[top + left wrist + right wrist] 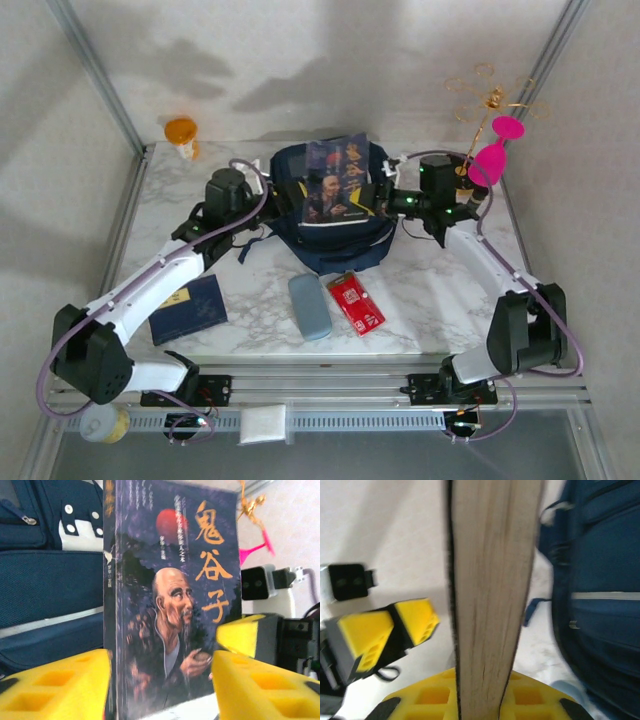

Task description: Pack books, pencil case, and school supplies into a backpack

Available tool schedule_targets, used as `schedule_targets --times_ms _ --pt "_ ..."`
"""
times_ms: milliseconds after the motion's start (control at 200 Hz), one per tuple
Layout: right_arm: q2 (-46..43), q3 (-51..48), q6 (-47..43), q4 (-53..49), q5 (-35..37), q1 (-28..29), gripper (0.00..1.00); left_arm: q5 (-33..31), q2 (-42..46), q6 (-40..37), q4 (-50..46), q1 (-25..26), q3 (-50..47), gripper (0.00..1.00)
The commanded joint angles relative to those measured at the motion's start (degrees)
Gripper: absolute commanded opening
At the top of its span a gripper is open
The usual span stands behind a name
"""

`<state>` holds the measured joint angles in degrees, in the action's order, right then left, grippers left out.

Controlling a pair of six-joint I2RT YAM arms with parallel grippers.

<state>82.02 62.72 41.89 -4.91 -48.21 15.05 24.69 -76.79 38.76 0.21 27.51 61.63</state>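
Note:
The navy backpack [335, 245] lies at the table's back middle, also in the left wrist view [45, 590]. A dark navy picture book [338, 180] stands upright above it. My right gripper [380, 198] is shut on the book's right edge, and its page edge [492, 590] rises between the yellow pads [435, 697]. My left gripper [283, 200] is at the book's left side, its fingers [55, 685] open, with the cover [170, 595] between them. A blue book with a yellow label [188, 310], the grey-blue pencil case [310, 305] and the red supplies packet [357, 303] lie on the near table.
An orange bottle [181, 133] stands at the back left corner. A pink flower-shaped ornament [495, 155] on a gold wire stand is at the back right, close behind my right arm. Metal frame rails run along the table's edges.

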Motion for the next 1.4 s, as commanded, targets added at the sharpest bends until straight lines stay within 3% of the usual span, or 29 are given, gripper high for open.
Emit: schedule_targets --times_ms 0,255,446,576,721,1101,1202,1397 --pt "-5.51 -1.94 -4.68 -5.77 5.42 -2.91 0.0 -4.72 -2.58 -13.69 -5.83 4.35 2.98 0.64" --pt "-15.88 -8.96 -8.23 -16.82 10.81 -13.59 0.0 -11.61 -15.26 -31.66 -14.27 15.04 9.76 0.68" --pt "-19.67 -13.13 -10.1 -21.1 11.77 -22.21 0.0 -11.51 -24.98 -37.38 -14.98 18.55 14.63 0.71" --pt "-20.0 -14.53 -11.1 -21.08 11.21 -26.86 0.0 -17.62 -30.89 -40.13 -17.06 20.21 20.17 0.72" --pt "-19.28 -15.24 -10.53 -19.28 9.7 -28.7 0.0 -21.22 -35.89 -41.69 -19.02 20.37 25.93 0.72" --pt "-17.78 -17.31 -9.64 -16.28 7.37 -29.18 0.0 -19.59 -43.71 -46.4 -24.99 20.22 33.76 0.71" --pt "-17.45 -17.87 -9.28 -15.24 6.57 -29.2 0.0 -20.18 -44.79 -46.32 -24.5 19.96 34.35 0.65" --pt "-17.25 -17.72 -9.71 -15.3 6.62 -29.21 0.0 -20.87 -46.69 -45.86 -25.16 18.55 37.28 0.43"
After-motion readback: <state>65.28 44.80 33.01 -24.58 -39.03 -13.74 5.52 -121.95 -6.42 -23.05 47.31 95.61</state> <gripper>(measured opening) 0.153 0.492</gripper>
